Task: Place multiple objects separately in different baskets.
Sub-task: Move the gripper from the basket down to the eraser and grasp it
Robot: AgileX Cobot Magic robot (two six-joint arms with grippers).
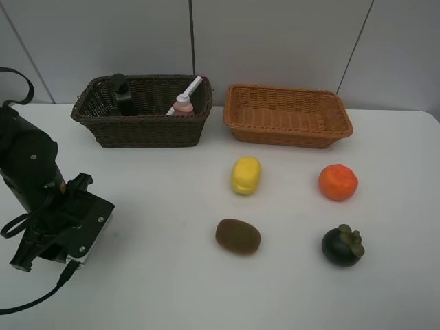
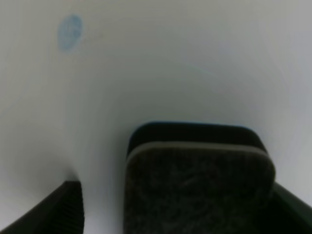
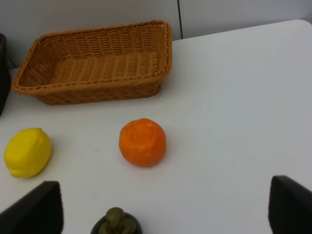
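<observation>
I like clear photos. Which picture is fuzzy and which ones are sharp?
Left wrist view: fuzzy, because the eraser sits too close to the lens. Right wrist view: sharp on the orange and the tan basket. Exterior high view: sharp, with even light and only faint shadows by the kiwi.

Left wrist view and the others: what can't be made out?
Left wrist view: the dark eraser block is blurred and cut by the edge; whether the left fingers touch it is unclear.
Exterior high view: the left arm hides its fingers and the block.
Same view: the wall of the dark brown basket hides the base of the pump bottle.
Right wrist view: the mangosteen is cut by the edge.
</observation>
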